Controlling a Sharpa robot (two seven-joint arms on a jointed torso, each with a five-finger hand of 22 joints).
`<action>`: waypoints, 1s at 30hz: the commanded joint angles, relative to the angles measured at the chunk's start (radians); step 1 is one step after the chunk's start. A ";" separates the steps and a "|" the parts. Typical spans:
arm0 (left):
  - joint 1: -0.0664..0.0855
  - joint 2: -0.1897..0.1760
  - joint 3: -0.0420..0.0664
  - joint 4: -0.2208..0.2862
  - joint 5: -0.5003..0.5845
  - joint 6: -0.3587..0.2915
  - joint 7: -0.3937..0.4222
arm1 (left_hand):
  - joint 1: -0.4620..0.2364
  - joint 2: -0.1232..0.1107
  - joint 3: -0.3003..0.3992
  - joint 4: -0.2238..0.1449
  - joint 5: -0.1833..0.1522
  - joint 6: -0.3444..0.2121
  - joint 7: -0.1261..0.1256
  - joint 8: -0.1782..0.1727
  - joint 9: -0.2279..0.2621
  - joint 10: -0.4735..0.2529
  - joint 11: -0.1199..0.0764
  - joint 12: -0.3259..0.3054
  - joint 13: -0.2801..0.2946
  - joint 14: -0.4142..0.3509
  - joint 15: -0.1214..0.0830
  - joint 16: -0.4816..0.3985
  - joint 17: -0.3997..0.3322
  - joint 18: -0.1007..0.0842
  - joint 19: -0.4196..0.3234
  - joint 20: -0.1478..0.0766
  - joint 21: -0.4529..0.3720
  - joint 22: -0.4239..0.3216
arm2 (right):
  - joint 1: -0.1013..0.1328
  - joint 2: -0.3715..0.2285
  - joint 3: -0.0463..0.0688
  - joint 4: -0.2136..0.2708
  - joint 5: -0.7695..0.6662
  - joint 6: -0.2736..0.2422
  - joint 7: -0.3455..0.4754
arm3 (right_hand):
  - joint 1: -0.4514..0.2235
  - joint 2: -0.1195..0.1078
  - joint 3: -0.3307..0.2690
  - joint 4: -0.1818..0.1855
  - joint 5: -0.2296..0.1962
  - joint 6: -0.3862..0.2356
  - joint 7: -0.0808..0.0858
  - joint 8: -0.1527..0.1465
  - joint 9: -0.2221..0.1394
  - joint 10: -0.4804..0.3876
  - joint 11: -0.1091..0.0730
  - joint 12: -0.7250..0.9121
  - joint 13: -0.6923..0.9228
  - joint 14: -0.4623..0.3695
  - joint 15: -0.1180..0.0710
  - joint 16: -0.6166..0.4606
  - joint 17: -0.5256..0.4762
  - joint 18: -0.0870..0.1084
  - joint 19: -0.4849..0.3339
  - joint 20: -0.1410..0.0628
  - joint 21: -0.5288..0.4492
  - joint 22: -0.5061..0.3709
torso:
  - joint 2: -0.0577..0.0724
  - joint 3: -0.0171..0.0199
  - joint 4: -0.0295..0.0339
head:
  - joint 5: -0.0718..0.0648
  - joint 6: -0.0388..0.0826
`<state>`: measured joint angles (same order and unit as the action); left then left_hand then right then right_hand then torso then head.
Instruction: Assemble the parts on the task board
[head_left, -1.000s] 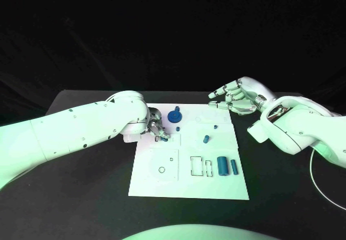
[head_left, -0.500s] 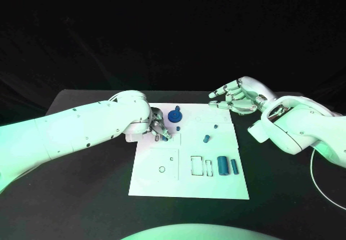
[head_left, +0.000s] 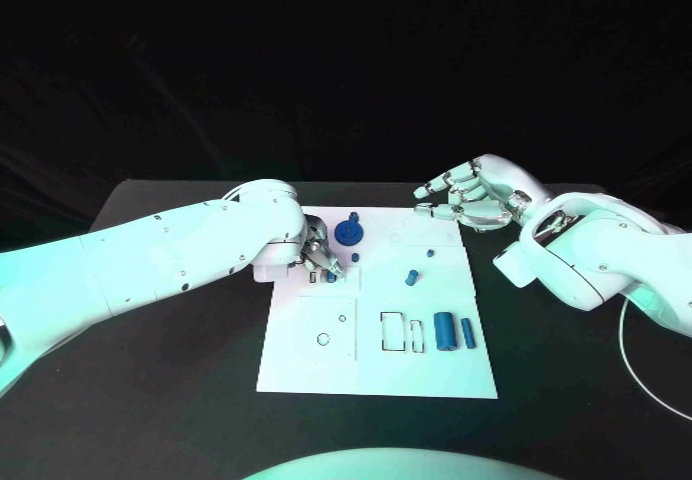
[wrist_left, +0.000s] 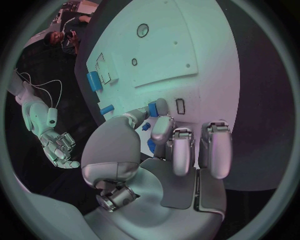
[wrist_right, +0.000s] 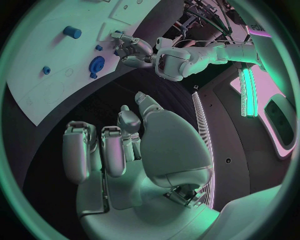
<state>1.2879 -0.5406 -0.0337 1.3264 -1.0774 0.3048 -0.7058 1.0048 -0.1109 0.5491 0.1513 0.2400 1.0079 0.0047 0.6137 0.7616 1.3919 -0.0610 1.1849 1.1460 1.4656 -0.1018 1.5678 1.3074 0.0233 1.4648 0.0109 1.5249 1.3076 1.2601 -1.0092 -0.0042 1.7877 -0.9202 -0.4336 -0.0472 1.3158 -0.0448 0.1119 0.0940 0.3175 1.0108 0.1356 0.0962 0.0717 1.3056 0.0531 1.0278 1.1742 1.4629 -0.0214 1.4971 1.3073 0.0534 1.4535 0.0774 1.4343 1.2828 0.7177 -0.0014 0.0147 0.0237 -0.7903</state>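
Note:
The white task board (head_left: 375, 350) lies in the middle of the table. My left hand (head_left: 320, 256) is low over the board's far left part. Its thumb and a finger pinch a small blue part (wrist_left: 152, 108) that sits at the board surface (head_left: 330, 278). A blue gear-like part (head_left: 349, 234) stands just beyond that hand. Two small blue pieces (head_left: 411, 277) (head_left: 430, 253) sit mid-board. Two blue cylinders (head_left: 444, 331) (head_left: 467, 334) lie by the right edge. My right hand (head_left: 469, 196) hovers above the far right corner, fingers loosely curved and apart, holding nothing.
Outlined slots (head_left: 392, 331) and a round recess (head_left: 329, 333) mark the board's near half. Black table (head_left: 159, 350) surrounds the board on both sides. The right wrist view has the board (wrist_right: 50, 95), the gear-like part (wrist_right: 97, 64) and my left hand (wrist_right: 128, 50).
My left hand has crept slightly rightward over the small blue part. The right hand has stayed where it was.

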 joint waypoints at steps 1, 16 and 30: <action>-0.006 0.009 -0.005 -0.010 0.014 0.034 -0.126 | -0.013 0.004 -0.006 0.000 0.002 -0.001 0.001 -0.007 -0.001 0.007 0.002 0.004 0.000 0.105 -0.007 0.003 0.263 -0.009 0.081 -0.008 0.003 0.205 | 0.000 0.000 0.000 0.005 0.000 0.022 0.002 | -0.011 -0.004 0.000 0.005 0.005 0.006 0.000 -0.004 -0.001 -0.004 -0.006 -0.005 -0.001 0.083 -0.007 -0.003 0.157 0.007 -0.008 -0.002 -0.006 -0.001 | 0.000 -0.0013 0.0004 | -0.001 0.000; -0.006 0.007 -0.005 -0.023 0.018 0.042 -0.126 | -0.044 0.004 -0.059 0.019 -0.002 0.007 0.003 -0.013 -0.001 0.008 0.003 0.003 0.000 0.105 -0.007 0.003 0.263 -0.009 0.082 -0.008 0.005 0.208 | 0.000 -0.001 0.000 0.008 0.000 0.028 0.001 | -0.018 -0.008 -0.005 0.009 0.003 0.006 0.000 -0.006 -0.001 -0.006 -0.006 -0.009 -0.005 0.082 -0.007 -0.007 0.153 0.009 -0.011 -0.002 -0.009 -0.007 | -0.001 -0.0018 0.0016 | 0.000 -0.003; -0.003 -0.025 0.007 0.009 -0.039 -0.017 -0.132 | -0.087 -0.018 -0.358 0.124 -0.192 0.023 -0.003 -0.025 0.004 0.009 0.001 -0.005 -0.005 0.105 -0.012 0.003 0.263 -0.011 0.085 -0.012 0.008 0.215 | 0.000 -0.004 0.000 -0.008 0.000 0.023 0.001 | -0.021 -0.013 -0.009 0.009 -0.013 0.006 0.000 -0.008 -0.001 -0.005 -0.006 -0.007 -0.005 0.082 -0.007 -0.009 0.151 0.009 -0.012 -0.002 -0.012 -0.011 | -0.001 -0.0007 0.0014 | 0.002 0.003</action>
<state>1.2851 -0.5635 -0.0282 1.3317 -1.0886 0.3055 -0.6973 0.9196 -0.1354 0.1991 0.2717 0.0512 1.0236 0.0024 0.5845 0.7647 1.3990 -0.0608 1.1849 1.1430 1.4670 -0.1072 1.5678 1.3081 0.0236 1.4650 0.0035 1.5287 1.3074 1.2601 -1.0131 -0.0045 1.7803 -0.9177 -0.4196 -0.0477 1.3027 -0.0581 0.1049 0.1009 0.3110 1.0108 0.1356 0.0922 0.0718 1.3027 0.0502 1.0214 1.1682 1.4629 -0.0214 1.4932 1.3079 0.0533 1.4498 0.0737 1.4253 1.2737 0.7164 -0.0028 0.0161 0.0257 -0.7889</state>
